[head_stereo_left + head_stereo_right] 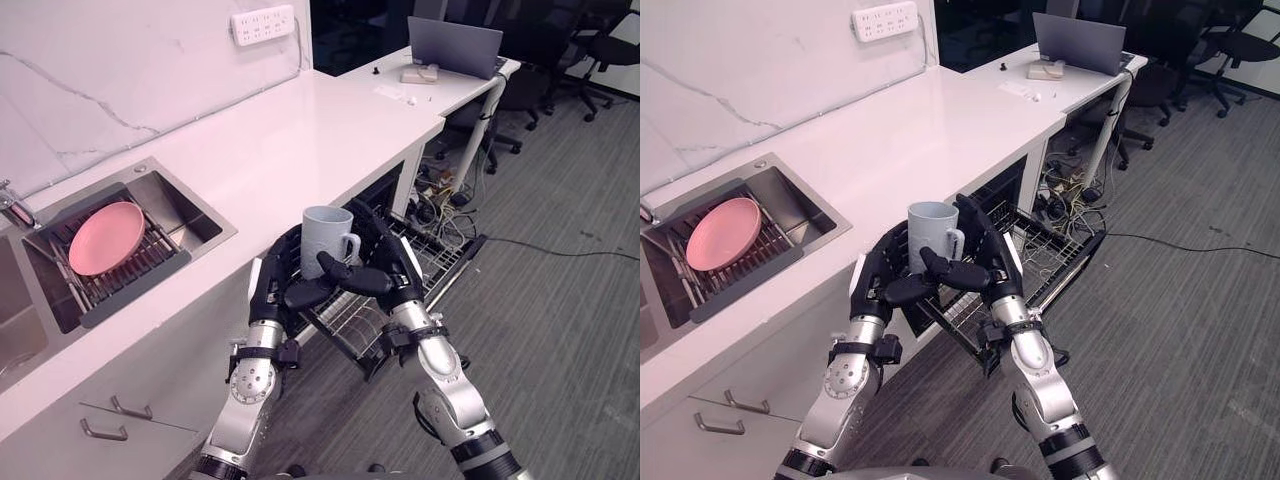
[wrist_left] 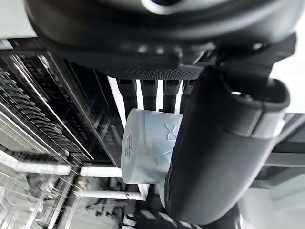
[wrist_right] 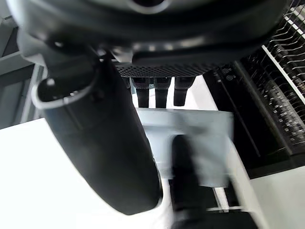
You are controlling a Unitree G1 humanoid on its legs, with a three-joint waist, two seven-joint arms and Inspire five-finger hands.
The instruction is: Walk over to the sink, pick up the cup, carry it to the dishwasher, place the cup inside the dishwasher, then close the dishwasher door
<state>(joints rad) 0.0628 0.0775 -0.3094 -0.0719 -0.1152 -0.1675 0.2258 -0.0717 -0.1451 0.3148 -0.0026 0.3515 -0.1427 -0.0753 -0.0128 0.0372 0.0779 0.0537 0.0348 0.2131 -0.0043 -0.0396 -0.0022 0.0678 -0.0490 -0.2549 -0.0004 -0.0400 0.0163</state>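
A pale grey-blue cup [image 1: 325, 235] is held upright in the air in front of the counter edge, its handle toward my right. My left hand [image 1: 278, 285] is curled round its left side and my right hand [image 1: 392, 262] round its right side, thumbs crossing below the front. In the left wrist view the cup [image 2: 147, 148] sits between the fingers and the thumb [image 2: 224, 143]. The right wrist view shows the cup [image 3: 202, 143] past the thumb [image 3: 105, 143]. Below the cup, the dishwasher's wire rack [image 1: 440, 262] is pulled out from under the counter.
A steel sink [image 1: 195, 218] at the left holds a pink plate [image 1: 105, 237] on a dark drying rack. The white counter [image 1: 300, 130] runs back to a desk with a laptop [image 1: 455, 47]. Office chairs [image 1: 600, 50] stand at the far right on grey carpet.
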